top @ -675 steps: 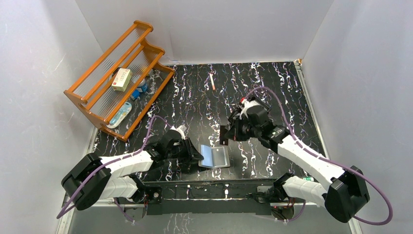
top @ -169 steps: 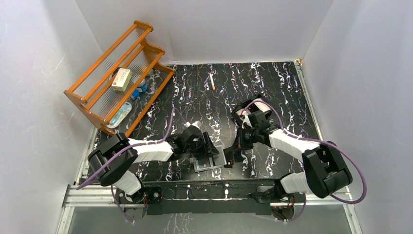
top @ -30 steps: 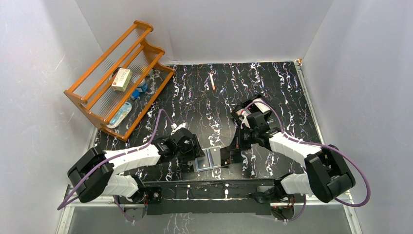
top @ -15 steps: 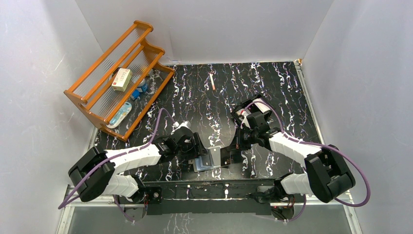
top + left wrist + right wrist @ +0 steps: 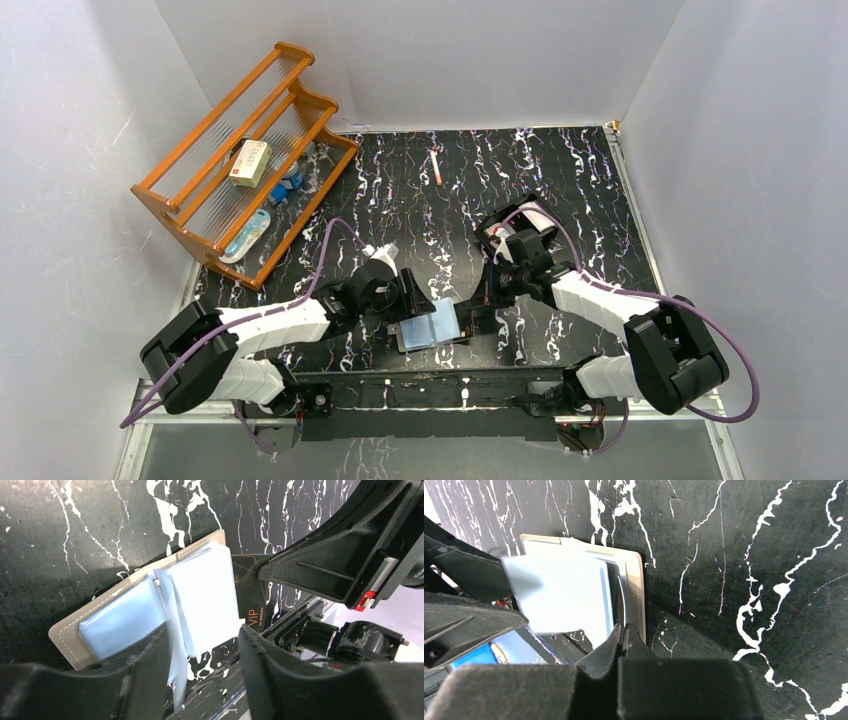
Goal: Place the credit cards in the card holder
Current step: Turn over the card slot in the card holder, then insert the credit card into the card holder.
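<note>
The card holder lies open near the table's front edge, grey-brown outside and pale blue inside. It also shows in the left wrist view and the right wrist view. My right gripper is shut on a dark card with orange "VIP" print at the holder's right edge. The card's far end lies under a pale pocket leaf. My left gripper is open over the holder, a loose pocket leaf beside its left finger. No other cards show.
A wooden rack stands at the back left with a cream box and small items on it. A thin pen lies at the back middle. Grey walls close in the table on three sides.
My left gripper has moved right, over the holder. The holder's leaf, which stood up, now lies flat and shows its pale blue inside. The right gripper has moved down.
</note>
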`<state>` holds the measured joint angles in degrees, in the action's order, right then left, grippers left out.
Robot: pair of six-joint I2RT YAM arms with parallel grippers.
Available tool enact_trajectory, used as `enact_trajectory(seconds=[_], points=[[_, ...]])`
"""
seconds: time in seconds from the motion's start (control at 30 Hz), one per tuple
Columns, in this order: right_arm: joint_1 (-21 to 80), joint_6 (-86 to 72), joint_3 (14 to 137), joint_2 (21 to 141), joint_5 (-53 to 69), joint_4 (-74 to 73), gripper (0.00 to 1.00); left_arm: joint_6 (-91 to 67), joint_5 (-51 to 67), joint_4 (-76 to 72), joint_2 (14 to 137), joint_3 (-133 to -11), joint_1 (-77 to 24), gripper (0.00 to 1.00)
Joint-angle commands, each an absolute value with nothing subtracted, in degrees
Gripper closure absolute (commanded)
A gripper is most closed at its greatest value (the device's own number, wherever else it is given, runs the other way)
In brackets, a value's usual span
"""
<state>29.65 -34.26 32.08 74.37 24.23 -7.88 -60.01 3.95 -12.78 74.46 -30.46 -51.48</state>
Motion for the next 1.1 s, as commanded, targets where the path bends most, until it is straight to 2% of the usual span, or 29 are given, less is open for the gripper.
enact_trajectory(seconds=[0.0, 0.03, 0.13, 0.17, 0.23, 0.3, 0.37, 0.4, 0.43, 0.5, 0.53, 0.6, 0.67, 0.93, 1.07], points=[[29.8, -32.9, 31.9, 74.6, 23.7, -6.7, 1.0, -58.5, 4.3, -17.4, 73.0, -27.9, -51.4, 0.6], [29.8, -33.0, 31.8, 74.6, 23.7, -6.7, 1.0, -58.4, 4.2, -17.8, 73.0, -27.5, -51.4, 0.64], [29.8, -33.1, 31.8, 74.6, 23.9, -6.5, 1.0, -58.2, 3.9, -16.5, 74.9, -27.7, -51.4, 0.65], [29.8, -32.7, 32.5, 74.3, 23.5, -7.7, 1.0, -58.4, 4.0, -16.0, 75.5, -27.8, -51.4, 0.68], [29.8, -30.5, 36.6, 71.5, 18.4, -16.4, 1.0, -58.0, 2.6, -10.4, 75.7, -29.5, -51.3, 0.91], [29.8, -28.5, 41.6, 67.7, 11.1, -24.2, 1.0, -57.3, 1.7, -6.0, 75.1, -30.7, -51.4, 0.99], [29.8, -27.8, 46.6, 63.4, 7.6, -28.3, 1.0, -55.2, -0.4, 0.9, 74.0, -33.2, -51.4, 1.0], [29.8, -28.1, 47.6, 62.3, 8.5, -28.7, 1.0, -54.7, -1.0, 3.3, 73.8, -34.2, -51.4, 1.0], [29.8, -28.7, 47.9, 61.3, 11.6, -27.4, 1.0, -54.4, -2.0, 6.2, 73.5, -35.2, -51.4, 0.95], [29.9, -31.2, 45.0, 60.8, 18.5, -20.1, 1.0, -54.2, -3.7, 9.9, 72.1, -35.9, -51.4, 0.74], [30.5, -33.6, 41.9, 62.4, 23.4, -12.3, 1.0, -54.2, -5.3, 12.7, 69.7, -36.0, -51.3, 0.66], [31.3, -34.7, 40.3, 64.2, 25.0, -8.8, 1.0, -54.3, -6.1, 13.7, 68.4, -35.9, -51.4, 0.56], [32.4, -35.3, 39.4, 66.1, 26.2, -5.8, 1.0, -54.3, -6.7, 14.4, 67.5, -35.3, -51.2, 0.53], [37.2, -35.6, 38.5, 74.5, 28.8, 3.6, 1.0, -54.1, -7.3, 15.0, 69.0, -33.5, -51.3, 0.53], [38.0, -35.4, 38.1, 78.7, 28.9, 7.0, 1.0, -53.5, -7.4, 14.2, 70.2, -32.6, -51.3, 0.56]])
